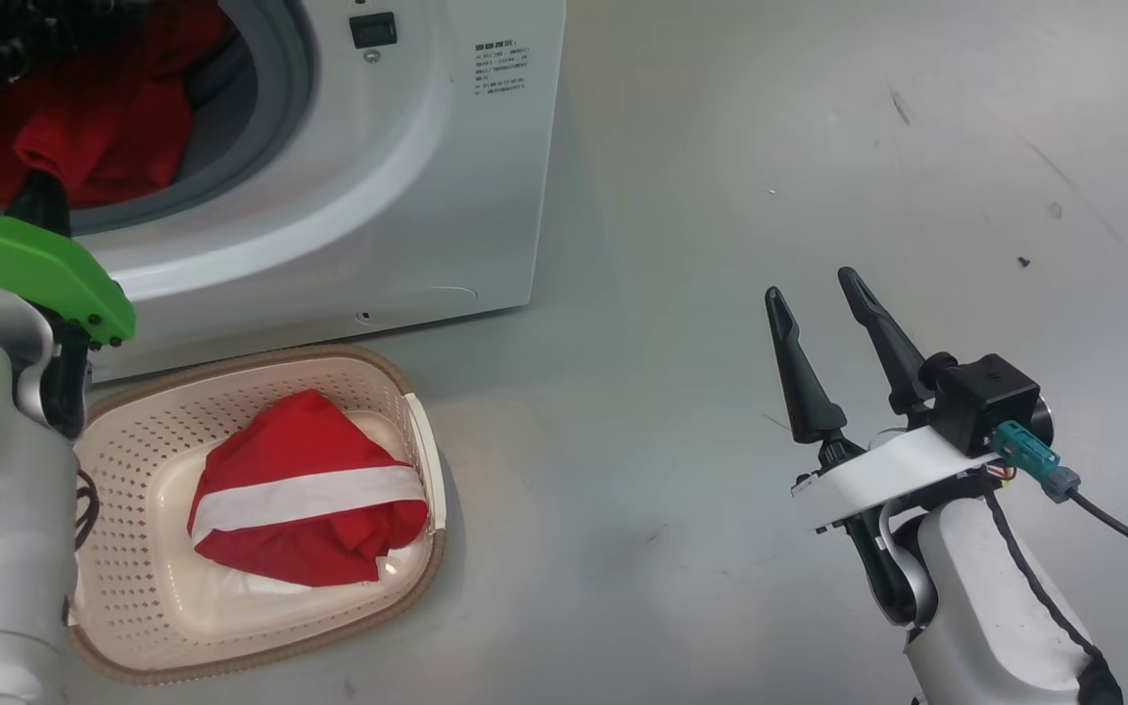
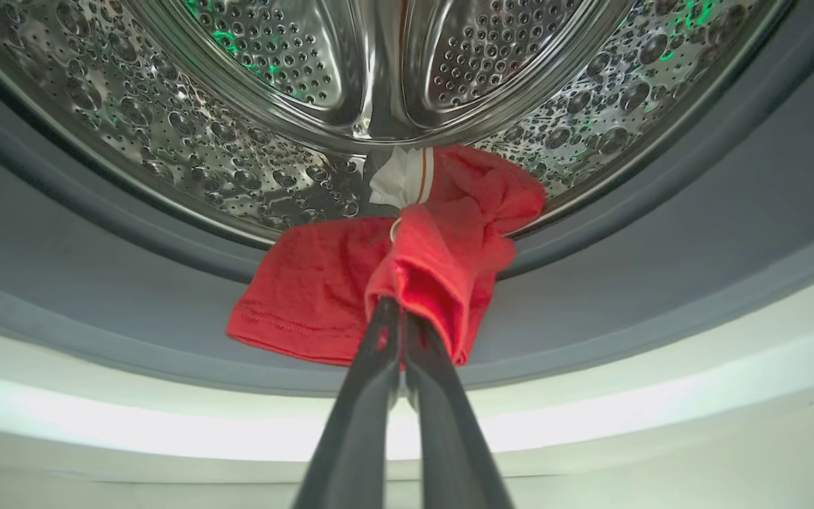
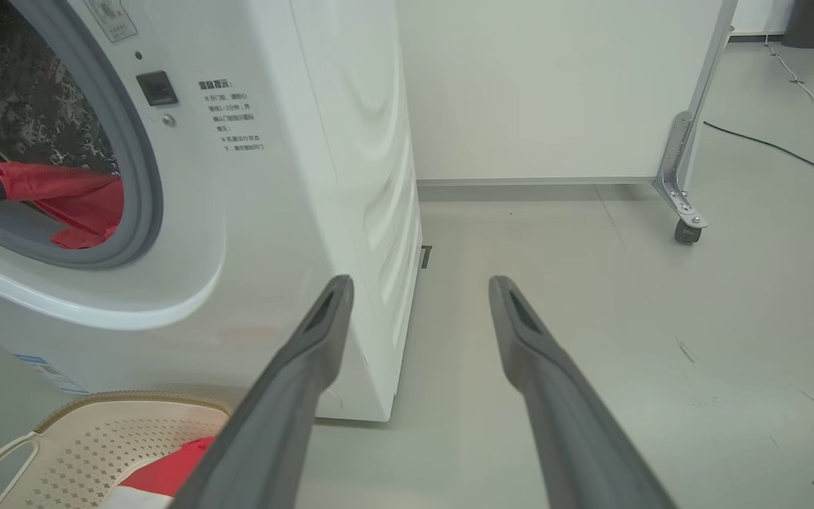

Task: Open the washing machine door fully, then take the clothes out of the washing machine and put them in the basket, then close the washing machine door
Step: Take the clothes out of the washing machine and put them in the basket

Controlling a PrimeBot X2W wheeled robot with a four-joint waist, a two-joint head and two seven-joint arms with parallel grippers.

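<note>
Clothes [image 1: 305,499] in basket [image 1: 158,431] (more, seemingly, in drum [image 2: 167,120])

We read the washing machine [image 1: 486,196] as cased in smooth white panels with a soft gloss. Inside it, the drum [image 2: 167,141] is bright, mirror-like metal, perforated and dimpled. Around the drum's mouth, the door seal [image 2: 61,283] looks like matt grey rubber. The red garment [image 2: 308,297] across that seal is soft cloth with a stitched hem. Below the machine, the basket [image 1: 163,441] is cream perforated plastic with a brown woven-look rim, and the striped garment [image 1: 309,490] in it is smooth cloth. We note a sheened, scuffed grey floor [image 1: 819,147]. The fingers [image 3: 294,396] of the right gripper [image 3: 419,281] are matt dark plastic.
</note>
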